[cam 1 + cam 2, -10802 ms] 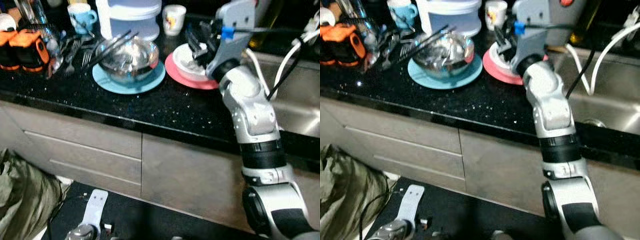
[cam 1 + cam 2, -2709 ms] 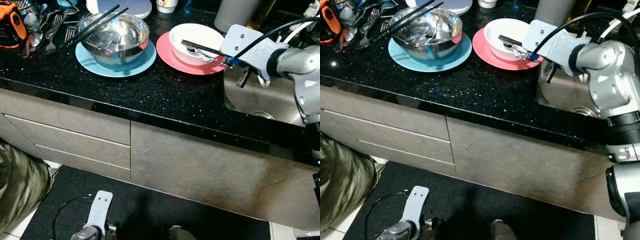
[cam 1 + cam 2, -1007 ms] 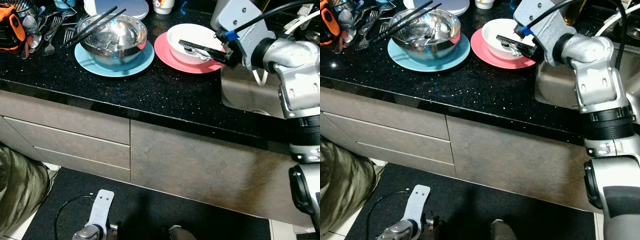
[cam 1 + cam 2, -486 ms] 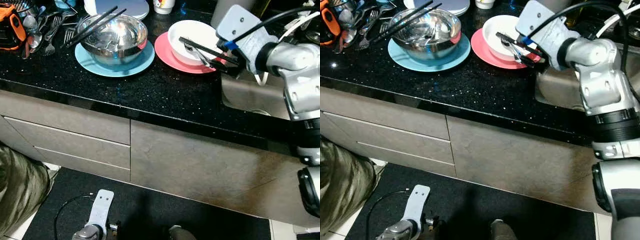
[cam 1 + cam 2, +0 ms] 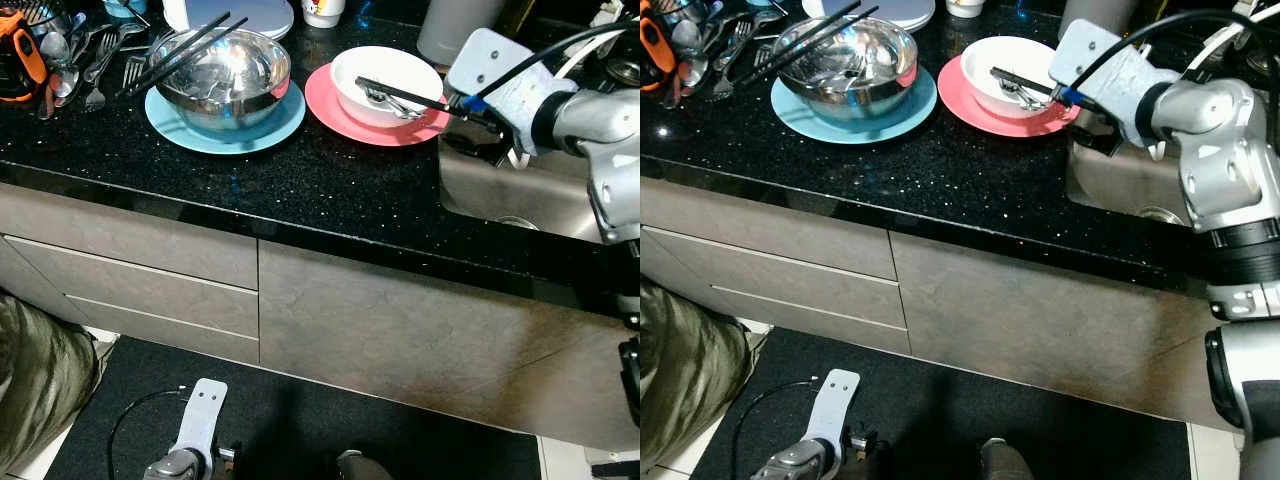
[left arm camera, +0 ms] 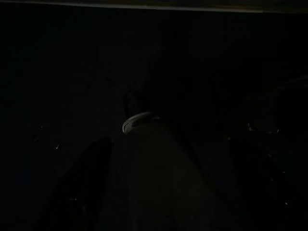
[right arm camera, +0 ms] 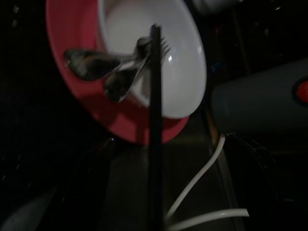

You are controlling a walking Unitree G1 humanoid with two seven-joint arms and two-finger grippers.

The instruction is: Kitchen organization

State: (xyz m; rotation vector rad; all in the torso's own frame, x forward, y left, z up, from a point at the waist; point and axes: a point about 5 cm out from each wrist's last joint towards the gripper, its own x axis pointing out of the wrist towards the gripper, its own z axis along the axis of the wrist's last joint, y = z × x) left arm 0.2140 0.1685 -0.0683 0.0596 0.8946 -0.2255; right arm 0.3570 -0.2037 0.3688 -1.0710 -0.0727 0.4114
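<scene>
A white bowl [image 5: 395, 64] sits on a pink plate [image 5: 335, 108] on the black counter, beside the sink. My right gripper [image 5: 362, 84] reaches over the bowl from the sink side, its long black fingers [image 7: 155, 96] lying together. It is shut on a bundle of cutlery [image 7: 118, 67], a fork and spoons, held over the bowl and the plate's rim. Further left, a steel bowl [image 5: 225, 75] stands on a blue plate [image 5: 170, 112] with black chopsticks [image 5: 180, 55] across it. My left arm [image 5: 195, 425] hangs idle near the floor.
The steel sink [image 5: 530, 190] opens right of the pink plate, with a white hose [image 7: 197, 178] in it. Loose forks and spoons [image 5: 95, 50] and an orange item [image 5: 20, 60] lie far left. A grey cylinder [image 5: 455, 25] stands behind the bowl. Drawers [image 5: 130, 260] front the counter.
Half a second ago the right gripper's fingers stood apart over the white bowl; now they are still apart above the cutlery. The wrist has shifted slightly toward the sink.
</scene>
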